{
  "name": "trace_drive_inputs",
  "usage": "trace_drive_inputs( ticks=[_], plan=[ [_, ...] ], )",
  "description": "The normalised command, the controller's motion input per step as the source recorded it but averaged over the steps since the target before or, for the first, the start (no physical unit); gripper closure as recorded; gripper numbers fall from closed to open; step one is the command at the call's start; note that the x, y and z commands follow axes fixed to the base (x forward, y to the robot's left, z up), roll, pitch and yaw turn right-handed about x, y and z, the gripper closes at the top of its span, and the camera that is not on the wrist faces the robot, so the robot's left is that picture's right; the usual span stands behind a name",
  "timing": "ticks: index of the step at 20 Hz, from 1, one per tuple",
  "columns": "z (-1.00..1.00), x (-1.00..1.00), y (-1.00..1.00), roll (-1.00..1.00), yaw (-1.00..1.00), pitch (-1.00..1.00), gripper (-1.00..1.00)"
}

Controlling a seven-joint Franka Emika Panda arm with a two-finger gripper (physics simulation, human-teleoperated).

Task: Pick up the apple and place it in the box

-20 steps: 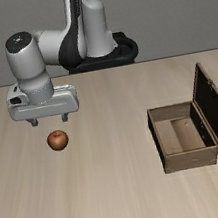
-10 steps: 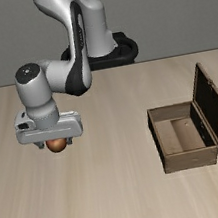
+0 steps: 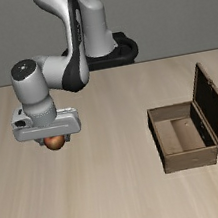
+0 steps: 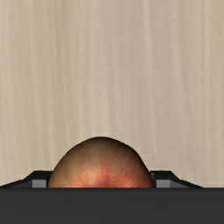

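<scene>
The red-brown apple (image 3: 53,142) sits between the fingers of my gripper (image 3: 52,141), at the exterior view's left on the wooden table (image 3: 115,191). The hand covers the apple's top, so only its lower part peeks out beneath. In the wrist view the apple (image 4: 98,166) bulges up between both fingertips (image 4: 37,178) and touches each side, so my gripper (image 4: 98,180) is shut on it. The brown wooden box (image 3: 187,157) stands at the exterior view's right, far from the gripper, with its lid (image 3: 212,103) swung up and its inside bare.
The robot's black base (image 3: 121,50) stands at the far edge of the table. Bare tabletop stretches between the gripper and the box.
My hand came down over the apple and closed on it. In the last half second hand and apple have risen a little.
</scene>
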Motion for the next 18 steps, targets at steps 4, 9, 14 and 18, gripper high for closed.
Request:
trace_drive_inputs(
  ticks=[4, 9, 14, 18],
  plan=[
    [0.75, 0.0, 0.0, 0.0, 0.0, 0.0, 1.0],
    [1.0, 0.0, 0.0, 0.0, 0.0, 0.0, 1.0],
    [1.0, 0.0, 0.0, 0.0, 0.0, 0.0, 1.0],
    [1.0, 0.0, 0.0, 0.0, 0.0, 0.0, 1.0]
  ],
)
